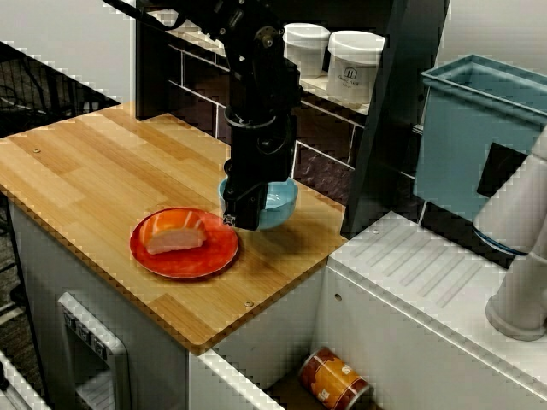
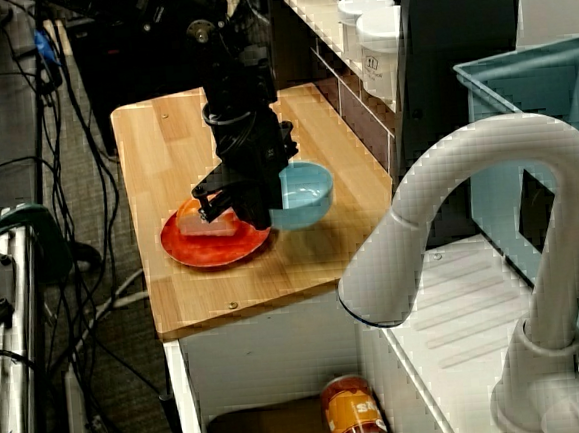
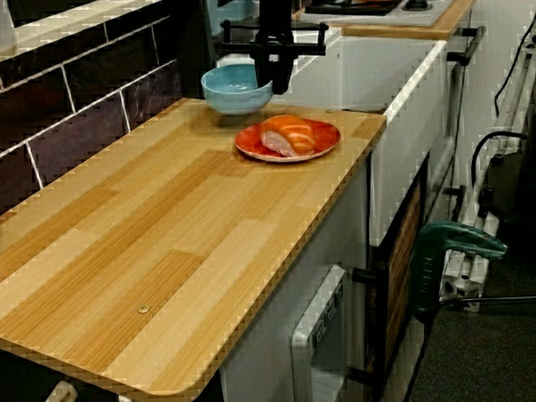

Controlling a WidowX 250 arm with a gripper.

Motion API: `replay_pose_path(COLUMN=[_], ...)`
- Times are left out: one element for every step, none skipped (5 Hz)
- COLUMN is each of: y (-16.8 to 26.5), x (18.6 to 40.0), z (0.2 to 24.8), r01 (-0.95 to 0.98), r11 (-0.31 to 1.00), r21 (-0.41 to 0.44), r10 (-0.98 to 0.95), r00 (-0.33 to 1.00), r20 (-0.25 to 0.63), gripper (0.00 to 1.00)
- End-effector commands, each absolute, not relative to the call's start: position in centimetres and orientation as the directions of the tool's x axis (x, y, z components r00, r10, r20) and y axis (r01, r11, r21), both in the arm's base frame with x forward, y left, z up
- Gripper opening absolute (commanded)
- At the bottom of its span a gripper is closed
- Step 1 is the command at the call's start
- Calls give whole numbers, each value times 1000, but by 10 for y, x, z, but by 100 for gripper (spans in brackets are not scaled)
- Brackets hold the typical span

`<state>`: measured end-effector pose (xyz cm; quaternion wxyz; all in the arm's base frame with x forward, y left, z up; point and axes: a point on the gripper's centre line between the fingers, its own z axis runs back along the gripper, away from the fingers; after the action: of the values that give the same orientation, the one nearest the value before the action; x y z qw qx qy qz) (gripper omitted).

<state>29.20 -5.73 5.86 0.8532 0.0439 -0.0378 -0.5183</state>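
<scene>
A black robot arm reaches down to the wooden counter (image 1: 102, 162). Its gripper (image 1: 243, 215) sits at the rim of a light blue bowl (image 1: 275, 203), on the side facing an orange plate (image 1: 171, 260). In the view along the counter the fingers (image 3: 276, 76) stand close together in the middle of their bar and straddle the rim of the bowl (image 3: 232, 89), which is held just above the wood. A piece of salmon sushi (image 1: 175, 237) lies on the plate, just left of the gripper. In the faucet-side view the gripper (image 2: 235, 209) overlaps the plate (image 2: 197, 252) and hides part of the bowl (image 2: 308, 195).
A dark tiled back wall with a shelf holds white jars (image 1: 355, 64). To the right are a white sink drainboard (image 1: 427, 273), a white faucet (image 2: 490, 221) and a teal bin (image 1: 474, 128). An orange can (image 1: 335, 380) lies below the counter's edge.
</scene>
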Motion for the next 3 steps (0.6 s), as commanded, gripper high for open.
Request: replay_pose_path(y=[-56, -56, -57], x=[290, 291, 291], z=[64, 61, 59], r01=[859, 856, 857], r11=[483, 486, 487], r21=[171, 175, 170], r10=[-874, -871, -871], r00=[485, 490, 491], r20=[31, 27, 21], gripper=[0, 0, 0])
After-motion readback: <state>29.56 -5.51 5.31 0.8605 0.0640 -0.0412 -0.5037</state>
